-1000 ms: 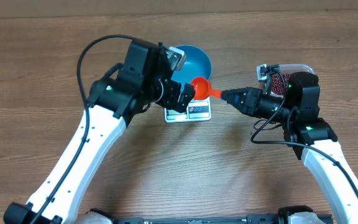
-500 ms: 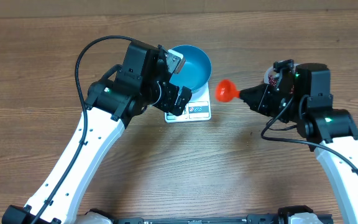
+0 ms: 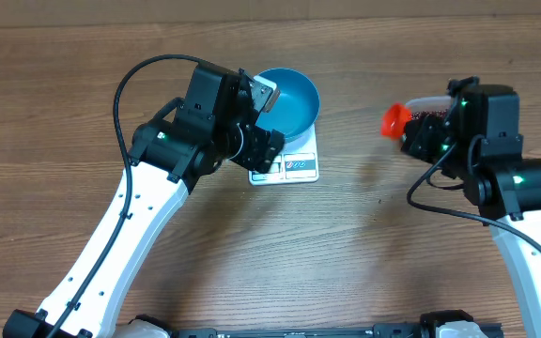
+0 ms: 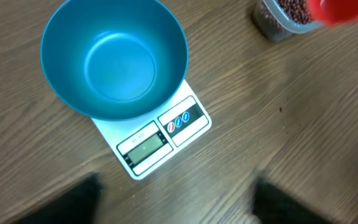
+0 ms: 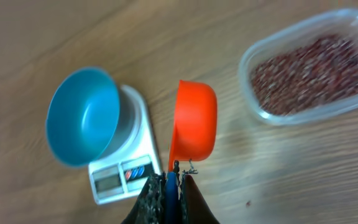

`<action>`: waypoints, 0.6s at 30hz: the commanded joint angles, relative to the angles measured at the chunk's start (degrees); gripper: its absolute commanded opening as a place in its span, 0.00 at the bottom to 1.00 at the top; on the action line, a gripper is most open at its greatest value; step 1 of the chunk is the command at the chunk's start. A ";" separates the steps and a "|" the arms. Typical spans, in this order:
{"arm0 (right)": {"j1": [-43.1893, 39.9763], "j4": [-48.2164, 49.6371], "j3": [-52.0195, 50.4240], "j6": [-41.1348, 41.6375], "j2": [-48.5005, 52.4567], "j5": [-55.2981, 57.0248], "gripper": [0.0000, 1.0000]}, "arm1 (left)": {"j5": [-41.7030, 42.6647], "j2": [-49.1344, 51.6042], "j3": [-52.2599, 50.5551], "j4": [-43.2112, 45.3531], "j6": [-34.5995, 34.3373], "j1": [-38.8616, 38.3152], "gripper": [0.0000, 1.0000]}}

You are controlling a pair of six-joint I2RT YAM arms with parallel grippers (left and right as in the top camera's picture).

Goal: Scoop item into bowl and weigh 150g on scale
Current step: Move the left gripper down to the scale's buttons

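The bright-blue bowl (image 3: 291, 97) sits on the white kitchen scale (image 3: 301, 168), covering most of the platform. The display and label panel stick out at the near edge. In the left wrist view the bowl's inside shows as smooth plain blue. The scale stands on the wooden tabletop (image 3: 346, 263), a little left of centre.

The left claw (image 4: 176, 184) hangs above and just in front of the scale. Its two dark fingers (image 4: 79, 198) are blurred at the lower edge of the left wrist view. They stand well apart with nothing between them, only bare wood and the corner of the scale below.

The right claw (image 5: 168, 188) is pinched narrow on the blue handle (image 5: 169, 182) of a red-orange measuring scoop (image 5: 194, 118). The scoop points away from the wrist. From overhead it hangs in the air just beside the left end of a clear plastic tub (image 5: 248, 73), well apart from the bowl and scale. Whether anything lies in the scoop's cup cannot be told.

The dark red-brown beans (image 5: 306, 65) lie in a loose layer inside the tub. It stands on the tabletop to the right of the scale, largely hidden under the right arm in the overhead view.
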 commanded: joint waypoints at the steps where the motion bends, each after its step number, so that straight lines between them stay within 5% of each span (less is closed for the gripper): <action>1: -0.22 0.37 2.01 -0.17 -1.01 6.60 0.03 | 0.22 0.26 0.83 -0.42 -0.04 -0.39 0.10; 2: -0.22 0.35 2.01 -0.20 -1.01 7.37 0.04 | 0.17 0.44 0.83 -0.42 -0.90 -0.46 0.04; 18: -1.11 -1.44 2.01 3.76 -1.01 8.24 0.04 | -2.86 10.12 0.20 3.78 1.18 -7.19 0.04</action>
